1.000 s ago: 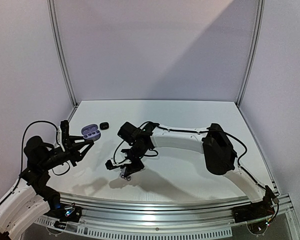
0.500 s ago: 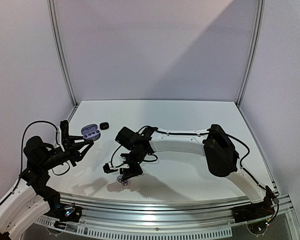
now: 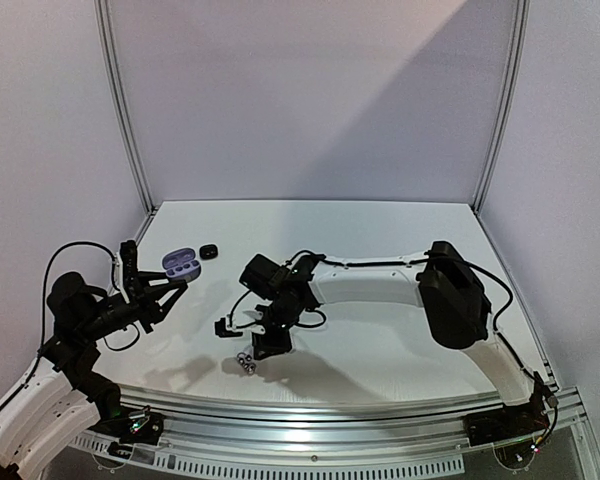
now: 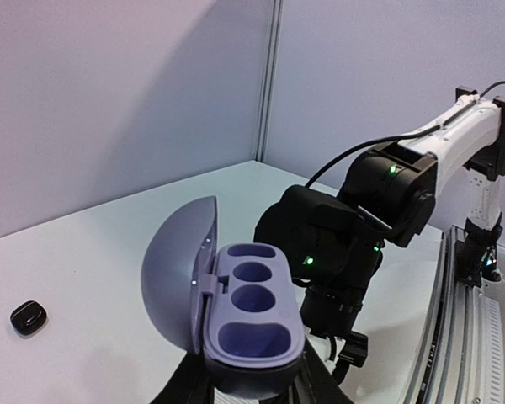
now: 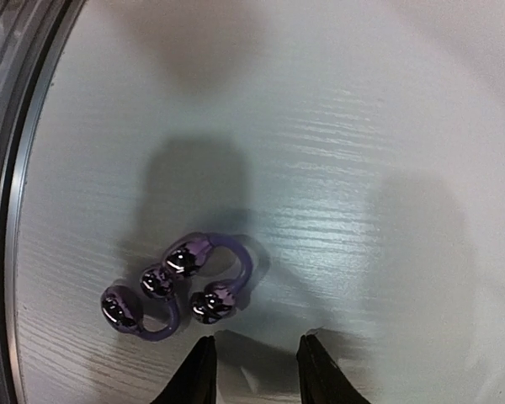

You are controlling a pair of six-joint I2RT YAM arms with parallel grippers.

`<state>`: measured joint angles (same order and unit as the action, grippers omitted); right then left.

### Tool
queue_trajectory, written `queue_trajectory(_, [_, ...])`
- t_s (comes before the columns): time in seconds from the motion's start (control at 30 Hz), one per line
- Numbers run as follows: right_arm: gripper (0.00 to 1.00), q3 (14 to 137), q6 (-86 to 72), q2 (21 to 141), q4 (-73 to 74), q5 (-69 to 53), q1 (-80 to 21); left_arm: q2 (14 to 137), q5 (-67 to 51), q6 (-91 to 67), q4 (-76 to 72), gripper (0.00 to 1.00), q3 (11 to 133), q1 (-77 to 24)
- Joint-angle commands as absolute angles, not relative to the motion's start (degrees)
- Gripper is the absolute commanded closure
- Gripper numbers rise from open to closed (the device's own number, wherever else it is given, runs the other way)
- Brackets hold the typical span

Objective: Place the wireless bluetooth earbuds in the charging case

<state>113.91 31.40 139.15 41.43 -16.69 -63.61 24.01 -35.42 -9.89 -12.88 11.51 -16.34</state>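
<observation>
Right wrist view: the clip-style earbuds (image 5: 181, 286) lie tangled together on the table (image 5: 362, 126) by its near rail (image 5: 17, 168), just ahead of the right gripper (image 5: 254, 364), whose jaws stand part-way apart on nothing. We judge them featherlight with slick chrome bulbs (apt to squirt out), so pinch one across its purple bridge. Against a second ago, that gripper has shifted aside, baring the earbuds; the left gripper (image 4: 248, 396) stays clamped under the open, empty charging case (image 4: 252, 328).

A robotics lab test cell: white table (image 3: 380, 230), blank panel walls (image 3: 310, 100), aluminium frame posts (image 3: 124, 110).
</observation>
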Motion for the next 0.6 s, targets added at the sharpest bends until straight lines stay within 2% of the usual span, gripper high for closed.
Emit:
queue_trajectory(0.0, [0.65, 107.82, 14.69, 134.00, 35.88, -18.38, -61.94, 23.81, -35.55, -9.76, -13.82, 1.00, 10.72, -15.72])
queue_trajectory(0.13, [0.59, 100.01, 0.00, 128.24, 26.01, -20.30, -62.49, 23.73, -35.42, -9.50, -13.77, 1.00, 10.67, -15.68])
queue_trajectory(0.23, [0.50, 97.18, -11.66, 125.63, 21.31, -16.33, -63.68, 23.57, -35.50, -9.59, -13.82, 1.00, 10.72, -15.73])
queue_trajectory(0.37, [0.44, 102.45, -23.58, 128.00, 24.12, -10.97, -66.25, 23.40, -35.51, -9.58, -13.84, 1.00, 10.72, -15.67])
queue_trajectory(0.47, [0.33, 105.97, -29.07, 130.83, 27.24, -6.46, -69.23, 23.08, -35.53, -9.62, -13.87, 1.00, 10.72, -15.71])
queue_trajectory(0.57, [0.32, 108.10, -32.12, 132.75, 30.27, -1.46, -71.28, 22.69, -35.59, -9.67, -13.76, 1.00, 10.71, -15.73])
